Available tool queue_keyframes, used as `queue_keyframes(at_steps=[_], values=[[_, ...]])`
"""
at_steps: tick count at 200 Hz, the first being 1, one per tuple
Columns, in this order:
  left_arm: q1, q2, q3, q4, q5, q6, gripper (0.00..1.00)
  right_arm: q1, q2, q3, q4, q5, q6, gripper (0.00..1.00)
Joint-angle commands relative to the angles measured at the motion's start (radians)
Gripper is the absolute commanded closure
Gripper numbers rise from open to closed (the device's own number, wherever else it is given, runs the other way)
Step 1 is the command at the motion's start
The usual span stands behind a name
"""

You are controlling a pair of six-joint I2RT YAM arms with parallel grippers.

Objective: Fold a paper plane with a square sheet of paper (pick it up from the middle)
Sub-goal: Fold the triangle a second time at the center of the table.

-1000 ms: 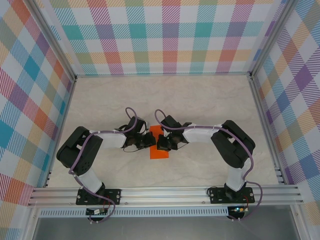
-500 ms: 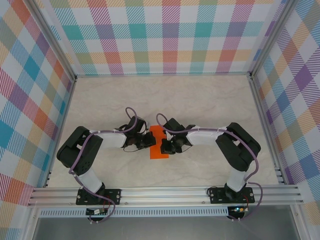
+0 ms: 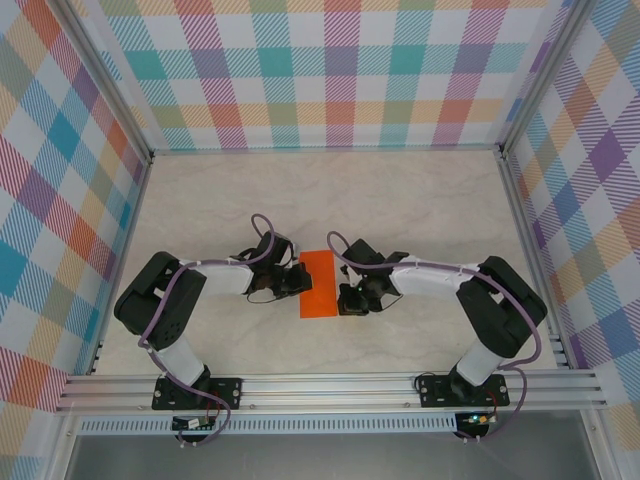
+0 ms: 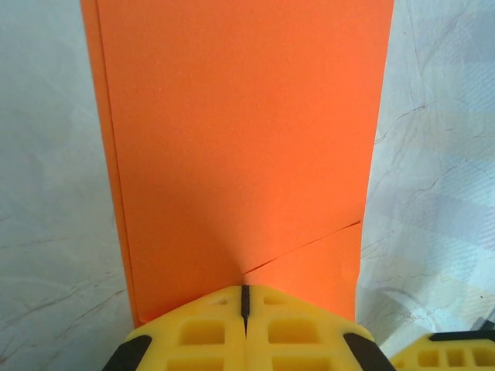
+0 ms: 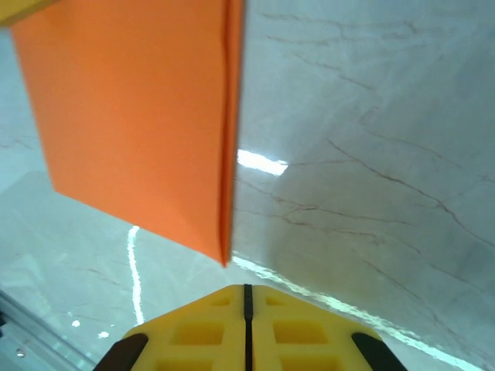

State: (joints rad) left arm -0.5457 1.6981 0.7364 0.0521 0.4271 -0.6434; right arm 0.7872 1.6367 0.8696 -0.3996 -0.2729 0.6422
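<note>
The square sheet of paper (image 3: 320,283) lies on the table between the arms, bright orange and folded into a narrow rectangle. My left gripper (image 3: 302,281) is shut, its yellow tips resting on the sheet's left edge. In the left wrist view the gripper (image 4: 244,297) sits over the near edge of the paper (image 4: 240,131), where a slanted flap edge meets the tips. My right gripper (image 3: 343,299) is shut beside the sheet's lower right corner. From the right wrist its tips (image 5: 247,294) are just short of the paper's (image 5: 139,116) pointed corner, apart from it.
The pale marble table top (image 3: 420,200) stretches behind and to both sides. Plaid walls (image 3: 330,70) enclose it on three sides. An aluminium rail (image 3: 330,385) carrying both arm bases runs along the near edge.
My right gripper has slid off the paper to the right and toward the near edge, and its arm has swung outward. The left gripper and the sheet have stayed put.
</note>
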Motion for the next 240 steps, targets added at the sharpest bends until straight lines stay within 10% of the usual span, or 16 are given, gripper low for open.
queue_keyframes(at_steps=[1,240], values=[[0.016,0.089,-0.029,-0.089,-0.137,-0.012,0.96,-0.002,0.004,0.076,0.022,-0.007,0.02,0.92],[-0.046,-0.124,0.011,-0.035,0.006,-0.057,0.94,-0.002,0.157,-0.002,0.047,-0.002,0.083,0.93]])
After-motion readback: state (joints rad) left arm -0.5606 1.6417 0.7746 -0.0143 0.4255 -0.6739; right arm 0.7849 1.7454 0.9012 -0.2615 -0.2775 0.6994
